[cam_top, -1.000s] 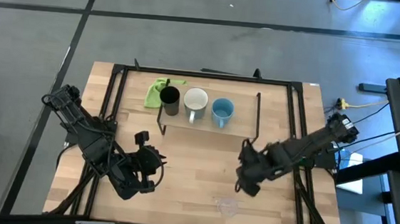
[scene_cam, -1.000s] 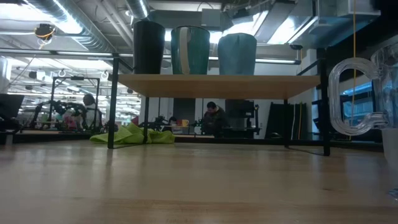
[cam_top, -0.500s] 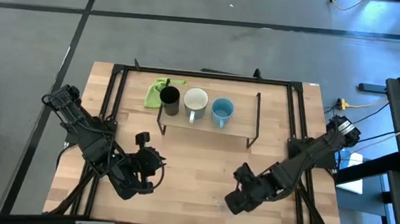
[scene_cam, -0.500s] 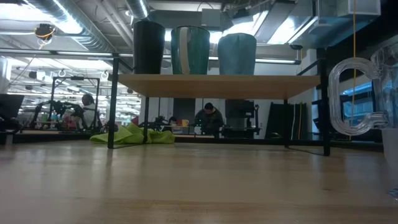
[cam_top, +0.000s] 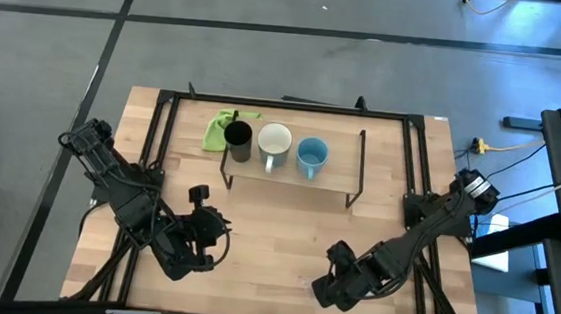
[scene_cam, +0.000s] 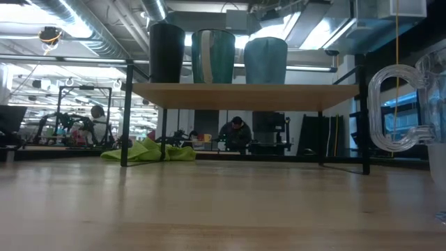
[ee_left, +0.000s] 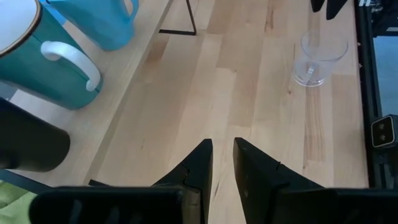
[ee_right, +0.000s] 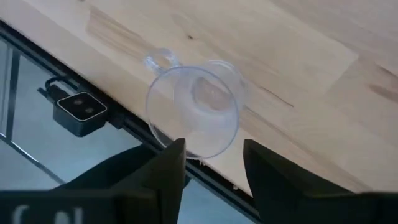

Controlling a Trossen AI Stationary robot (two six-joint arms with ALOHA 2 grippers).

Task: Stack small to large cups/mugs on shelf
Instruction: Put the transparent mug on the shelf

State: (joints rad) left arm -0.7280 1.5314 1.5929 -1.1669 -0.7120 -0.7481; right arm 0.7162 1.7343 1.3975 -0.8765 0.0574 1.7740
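Note:
On the shelf [cam_top: 289, 178] stand a black cup [cam_top: 240, 140], a white-rimmed mug [cam_top: 275, 142] and a light blue mug [cam_top: 312, 156], each on its base. A clear cup [ee_right: 193, 112] stands upright on the table by the near edge, its handle [scene_cam: 390, 108] close in the low view. My right gripper [ee_right: 214, 155] hangs open over it, pointing down, with a finger at each side of the rim's near part. In the high view this gripper [cam_top: 322, 286] hides the cup. My left gripper [ee_left: 222, 146] waits at the near left, with a narrow gap and nothing in it.
A green cloth [cam_top: 225, 125] lies at the far left behind the shelf. The table's black frame rails [cam_top: 156, 147] run along its sides. A small black box [ee_right: 78, 113] sits below the near edge beside the clear cup. Bare wood [cam_top: 275, 232] lies between the two arms.
My right gripper has swung from the table's middle right toward the near edge and a little left. It now stands over the clear cup, which has stayed in place. The left arm and the cups on the shelf have kept still.

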